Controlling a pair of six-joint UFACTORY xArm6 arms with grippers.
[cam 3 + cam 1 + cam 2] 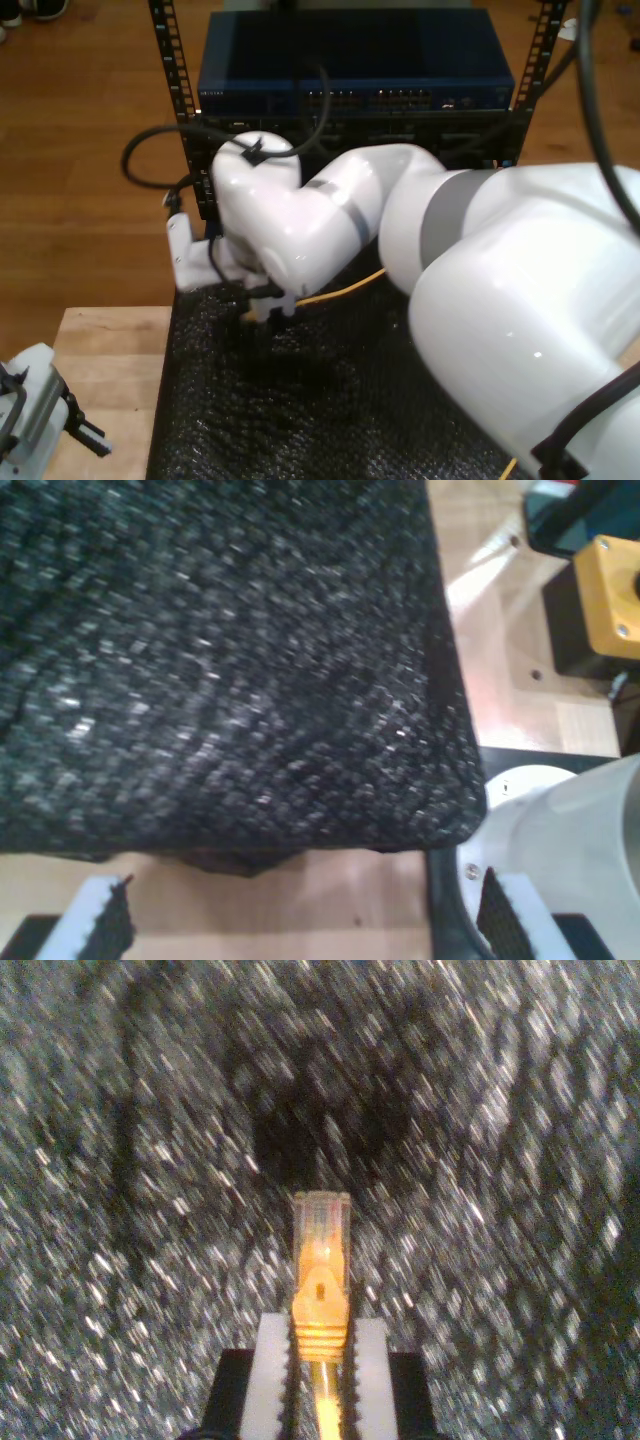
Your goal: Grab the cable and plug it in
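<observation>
Our second gripper (320, 1380) clamps the cable (321, 1260) behind its plug, angled down over black mat (150, 1210); first gripper (300, 920) fingers spread, holding nothing.

Cable (320, 1290): tail cut off at frame edge in second wrist view; black mat (150, 1160) behind it motion-blurred. Exterior view: white arm (330, 215) hides my second gripper; only a short yellow run of cable shows.

In front of my second gripper (320, 1375) the black mat (480, 1160) lies bare beyond the plug of the cable (321, 1260). In the exterior view, the big white arm (400, 230) reaches over the mat from the right. Beside my first gripper (300, 920) a yellow box (610, 595) stands near the mat's corner.
</observation>
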